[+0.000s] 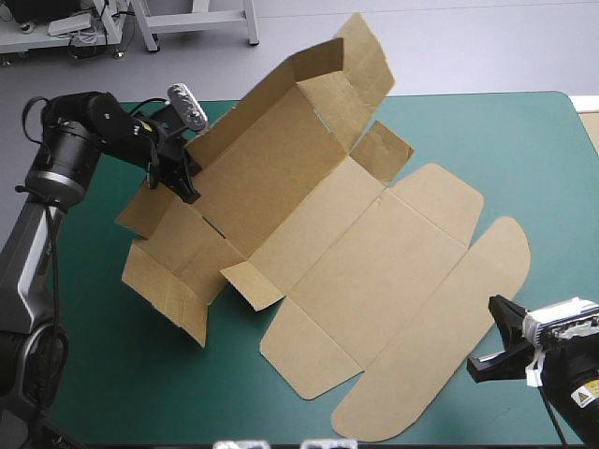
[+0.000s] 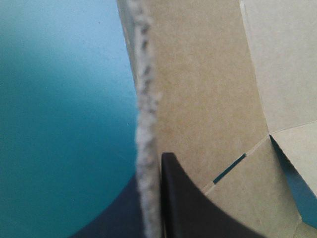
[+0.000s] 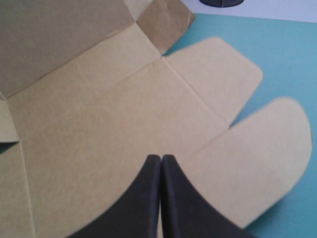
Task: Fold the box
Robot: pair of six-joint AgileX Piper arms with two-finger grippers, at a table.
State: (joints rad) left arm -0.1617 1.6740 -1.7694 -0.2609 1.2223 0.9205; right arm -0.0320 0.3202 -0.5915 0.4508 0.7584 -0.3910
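Observation:
The brown box (image 1: 374, 253) lies as a cut sheet on the teal-green cover, its lid and rounded flaps flat toward the near right. Its far-left long wall (image 1: 281, 122) stands raised, with end flaps (image 1: 173, 281) bent up at the left. My left gripper (image 1: 178, 173) is shut on that wall's left edge. In the left wrist view the board's raw edge (image 2: 146, 124) runs between the fingers (image 2: 198, 208) of the left gripper (image 2: 151, 163). My right gripper (image 1: 491, 341) is shut and holds nothing, just off the rounded flap (image 1: 449, 346). The right gripper (image 3: 161, 157) points over the flat lid (image 3: 99, 124).
Bare teal-green cover (image 1: 505, 140) shows at the far right and along the near left (image 1: 112, 374). The box's raised wall reaches past the table's far edge. The table's right edge (image 1: 582, 122) is close to my right arm.

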